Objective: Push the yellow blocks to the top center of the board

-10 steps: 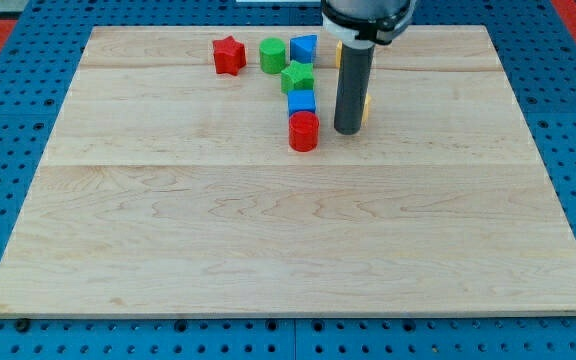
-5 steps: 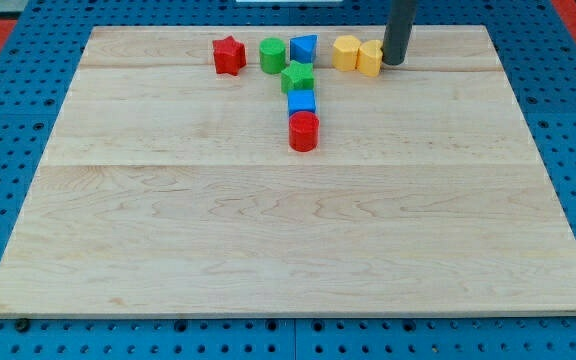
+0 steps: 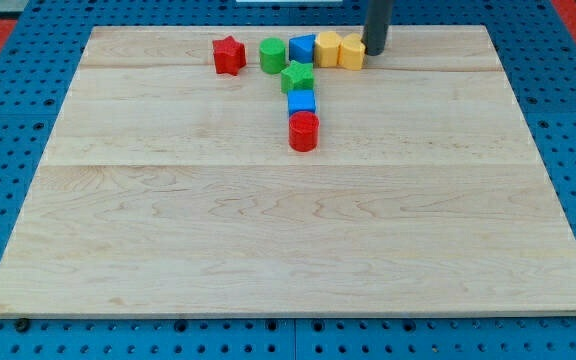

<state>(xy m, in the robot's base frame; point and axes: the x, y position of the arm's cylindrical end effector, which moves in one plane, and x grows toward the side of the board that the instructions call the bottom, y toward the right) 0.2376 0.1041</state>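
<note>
Two yellow blocks sit side by side near the board's top edge: one (image 3: pixel 328 49) touches a blue block (image 3: pixel 303 47) on its left, the other (image 3: pixel 352 51) is just right of it. My tip (image 3: pixel 374 53) rests against the right side of the right yellow block. The rod rises out of the view's top.
In the top row, left of the blue block, stand a green cylinder (image 3: pixel 272 55) and a red star (image 3: pixel 229 55). Below them a green star (image 3: pixel 297 77), a blue cube (image 3: pixel 301 102) and a red cylinder (image 3: pixel 304 131) form a column. The wooden board (image 3: pixel 288 240) lies on a blue pegboard.
My tip moved from beside the column up to the top row, then left, pushing both yellow blocks left until one touches the blue block.
</note>
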